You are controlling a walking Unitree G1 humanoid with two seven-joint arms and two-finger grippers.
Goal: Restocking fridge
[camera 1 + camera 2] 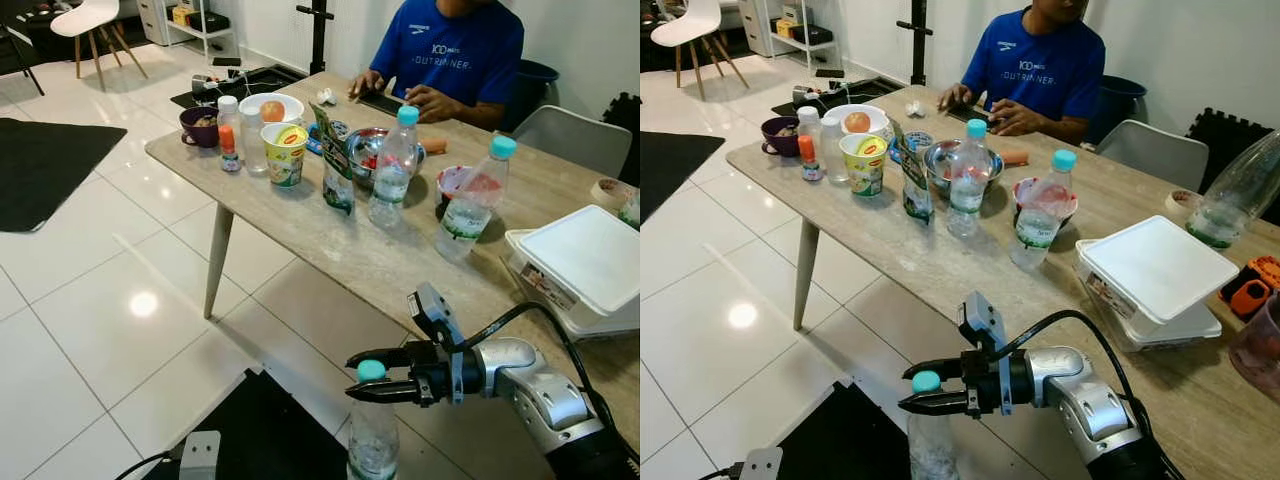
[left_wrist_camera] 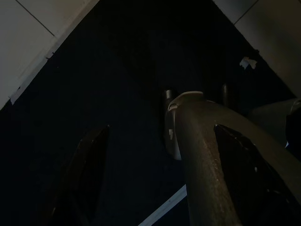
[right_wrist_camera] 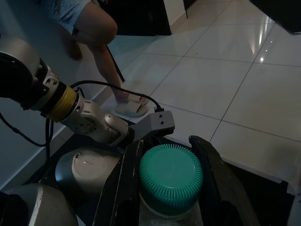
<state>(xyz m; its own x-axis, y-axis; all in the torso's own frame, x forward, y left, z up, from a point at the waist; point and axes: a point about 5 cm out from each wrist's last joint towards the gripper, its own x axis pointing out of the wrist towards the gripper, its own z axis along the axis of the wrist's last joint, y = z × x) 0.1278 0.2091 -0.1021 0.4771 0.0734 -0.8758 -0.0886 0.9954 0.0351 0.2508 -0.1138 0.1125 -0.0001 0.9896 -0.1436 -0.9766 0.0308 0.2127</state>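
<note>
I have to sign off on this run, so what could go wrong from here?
The right claw grips the clear plastic bottle with the teal cap just below its cap, so the hanging body could swing or slip free. It hangs off the edge of the beige stone-look table, over tiled floor, so a drop may burst it.

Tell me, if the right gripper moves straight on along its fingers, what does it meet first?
The right gripper, shut on the teal-capped bottle, points toward the robot's left. Beyond it lies the left arm with its wrist camera, so the way doesn't look free, though depth is uncertain.
</note>
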